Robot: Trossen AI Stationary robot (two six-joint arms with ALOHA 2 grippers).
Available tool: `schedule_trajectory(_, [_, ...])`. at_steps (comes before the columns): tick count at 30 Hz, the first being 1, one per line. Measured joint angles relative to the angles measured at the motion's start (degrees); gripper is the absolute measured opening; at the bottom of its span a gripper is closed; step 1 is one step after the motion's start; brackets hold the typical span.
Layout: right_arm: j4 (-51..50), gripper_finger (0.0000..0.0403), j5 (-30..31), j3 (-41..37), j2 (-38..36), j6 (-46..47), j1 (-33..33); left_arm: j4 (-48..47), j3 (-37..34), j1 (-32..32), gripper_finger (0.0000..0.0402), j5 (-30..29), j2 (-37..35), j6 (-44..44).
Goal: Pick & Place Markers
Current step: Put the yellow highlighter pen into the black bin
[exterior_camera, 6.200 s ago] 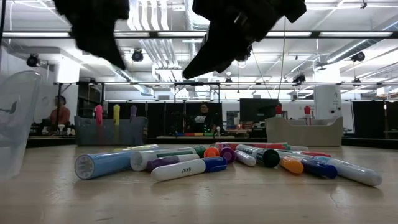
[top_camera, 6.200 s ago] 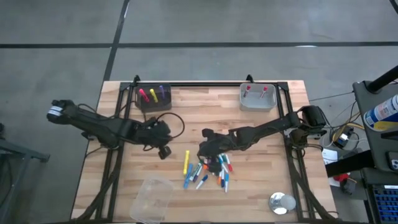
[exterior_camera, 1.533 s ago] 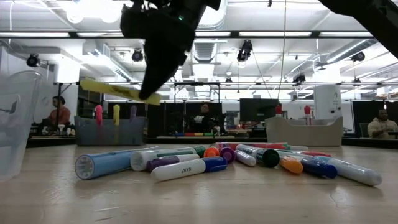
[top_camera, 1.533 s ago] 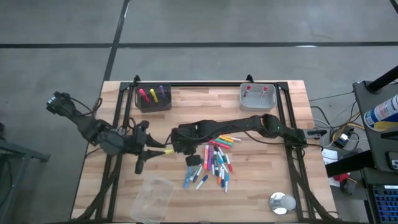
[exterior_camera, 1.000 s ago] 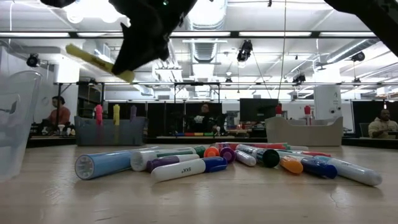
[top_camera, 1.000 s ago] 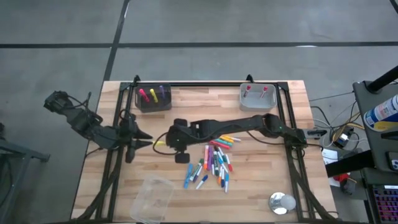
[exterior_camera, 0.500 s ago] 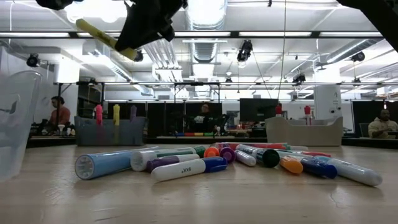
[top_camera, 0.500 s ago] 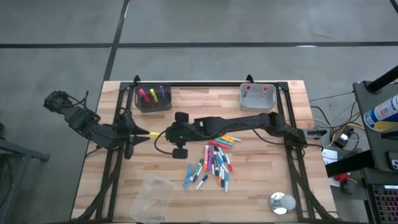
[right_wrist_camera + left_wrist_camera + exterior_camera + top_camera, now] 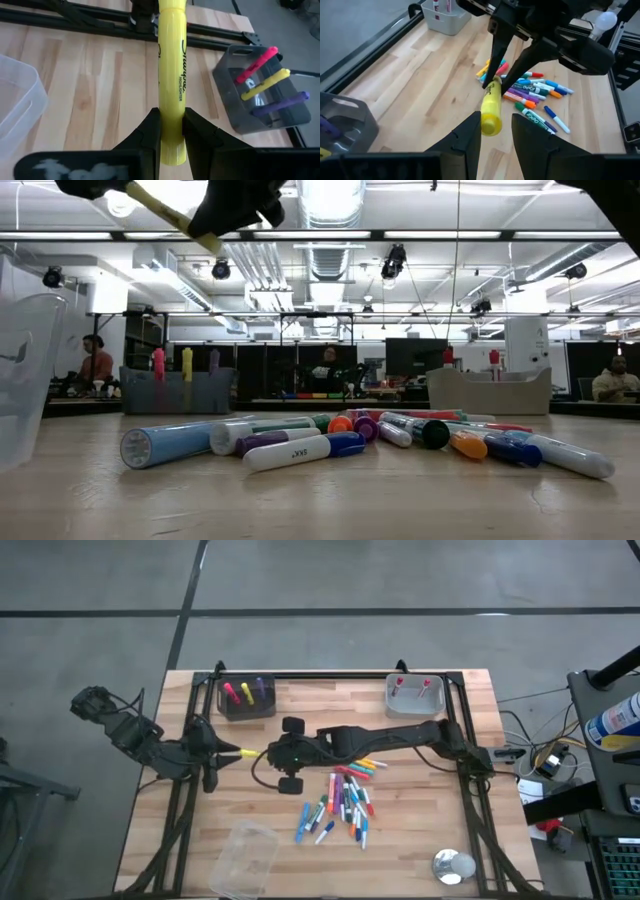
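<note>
Wooden bench (image 9: 420,840) below, my right end effector (image 9: 169,131) is clamped on the yellow highlighter (image 9: 171,75) mid-air left of centre, left end effector (image 9: 491,131) apart around its free end; light, rigid, slick barrel, I'd grip mid-body.

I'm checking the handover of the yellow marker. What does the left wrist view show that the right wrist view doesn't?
Only the left wrist view: the left gripper open around the marker's free end, and the loose markers behind. Only the right wrist view: a clear container. Both: the dark bin, and the yellow marker clamped in the right gripper.
</note>
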Motion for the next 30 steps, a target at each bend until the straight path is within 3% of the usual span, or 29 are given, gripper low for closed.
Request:
schedule_trajectory(23, [2.33, 0.0054, -0.94, -0.04, -0.53, -0.88, 0.24, 1.16, 0.18, 0.0, 0.0118, -3.32, 1.33, -1.01])
schedule_trajectory(30, [2.62, 0.0054, -1.01, -0.04, -0.53, -1.18, 0.28, 1.05, 0.02, 0.02, 0.0154, -2.66, 1.22, -2.52])
